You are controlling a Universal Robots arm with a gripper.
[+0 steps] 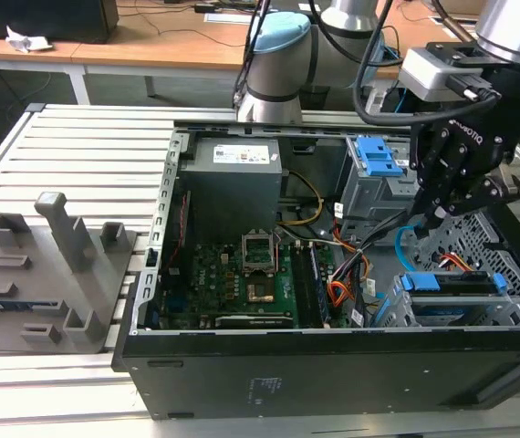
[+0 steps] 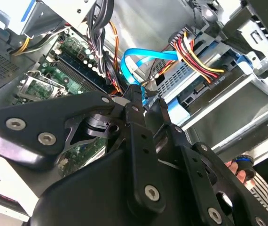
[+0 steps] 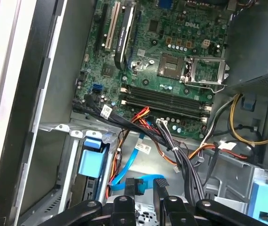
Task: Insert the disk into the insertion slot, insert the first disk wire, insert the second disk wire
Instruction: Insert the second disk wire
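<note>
Black gripper stands part open at the flat light-blue looping cable, not yet gripping it.

Reaches down from the exterior view's upper right, silver arm segments and blue-capped joint behind. Black gripper points downward, wrist tilted. In both wrist views, two fingertips stand slightly apart, the light-blue cable at their tips, not yet pinched.

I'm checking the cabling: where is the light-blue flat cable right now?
In the second wrist view, the light-blue cable loops just beyond the gripper, beside the red and yellow wires. In the exterior view it lies toward the right, between the gripper and the blue-framed disk.
</note>
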